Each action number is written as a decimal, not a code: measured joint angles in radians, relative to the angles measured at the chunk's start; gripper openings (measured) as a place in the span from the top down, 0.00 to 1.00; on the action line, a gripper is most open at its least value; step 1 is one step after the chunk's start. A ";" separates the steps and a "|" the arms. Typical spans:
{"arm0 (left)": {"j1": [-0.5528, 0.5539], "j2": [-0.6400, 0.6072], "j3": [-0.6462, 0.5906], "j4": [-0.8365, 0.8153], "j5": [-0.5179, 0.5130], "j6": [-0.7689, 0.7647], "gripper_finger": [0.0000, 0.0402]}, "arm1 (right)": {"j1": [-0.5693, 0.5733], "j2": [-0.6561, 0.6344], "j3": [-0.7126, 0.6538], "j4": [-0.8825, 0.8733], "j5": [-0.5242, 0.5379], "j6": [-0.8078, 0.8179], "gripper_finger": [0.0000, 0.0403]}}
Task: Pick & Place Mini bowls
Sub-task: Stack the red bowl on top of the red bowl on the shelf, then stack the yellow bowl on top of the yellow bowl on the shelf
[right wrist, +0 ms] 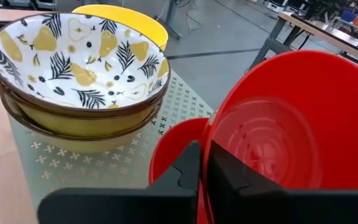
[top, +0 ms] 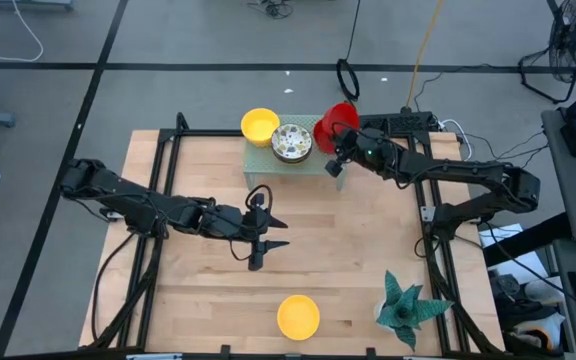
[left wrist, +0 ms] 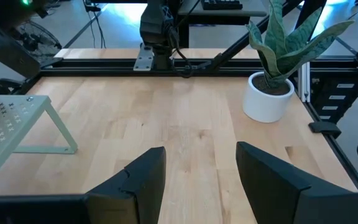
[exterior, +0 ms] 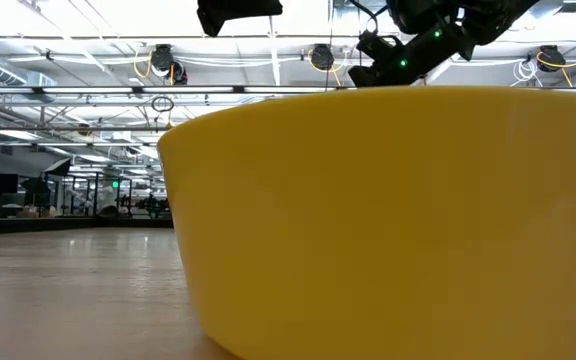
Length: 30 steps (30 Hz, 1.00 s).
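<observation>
My right pincer (right wrist: 201, 163) is clamped on the rim of a red bowl (right wrist: 272, 124), held tilted at the upper middle of the high view, right at the right-hand edge of the pale green rack (top: 258, 155). Biggest worry from here: it's a thin rim pinch on a slick bowl hanging at an angle, so any jerk could make it swivel or slip out. There looks to be a second red bowl (right wrist: 169, 155) tucked right under or behind it, and I honestly can't tell if the two are nested or just touching, so lifting one might drag the other along or knock it off the rack edge. Swinging the wrong way could also clip the stack of patterned bowls (right wrist: 79, 74) sitting on the rack just beside, at least two nested, the top one empty, white with yellow pears and dark leaves. A yellow bowl (top: 259, 125) sits at the rack's far left corner, also empty as far as I can see. Another yellow bowl (top: 298, 316) is down at the bottom centre of the desk (top: 368, 250), empty, near the potted plant (top: 405, 305). My left pincer (top: 273, 232) hangs over the middle of the desk, half open, holding nothing.
</observation>
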<state>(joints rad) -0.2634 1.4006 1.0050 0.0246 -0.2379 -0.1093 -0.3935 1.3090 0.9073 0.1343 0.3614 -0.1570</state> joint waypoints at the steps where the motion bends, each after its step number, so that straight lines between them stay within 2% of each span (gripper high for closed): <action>1: 0.000 0.000 0.000 0.000 0.000 0.000 0.50 | 0.000 0.000 0.000 0.002 0.000 0.000 0.98; 6: 0.000 0.000 0.000 0.000 0.000 0.000 0.50 | 0.000 0.000 0.000 0.010 -0.005 0.000 0.97; 11: 0.000 0.000 0.000 0.000 0.000 0.000 0.50 | 0.000 0.000 0.000 0.012 -0.027 -0.001 0.92; 20: 0.000 0.000 0.000 -0.001 0.000 0.000 0.50 | 0.005 -0.006 0.000 0.041 -0.026 -0.069 0.73; 26: 0.000 0.000 0.000 -0.040 0.004 -0.008 0.50 | 0.047 -0.075 0.000 0.113 -0.025 -0.095 0.61; 30: -0.010 0.029 0.002 -0.088 0.113 0.001 0.50 | 0.109 -0.140 0.000 0.086 -0.026 -0.062 0.59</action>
<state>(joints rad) -0.2737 1.4299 1.0065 -0.0634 -0.1251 -0.1081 -0.2849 1.1686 0.9070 0.2200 0.3351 -0.2188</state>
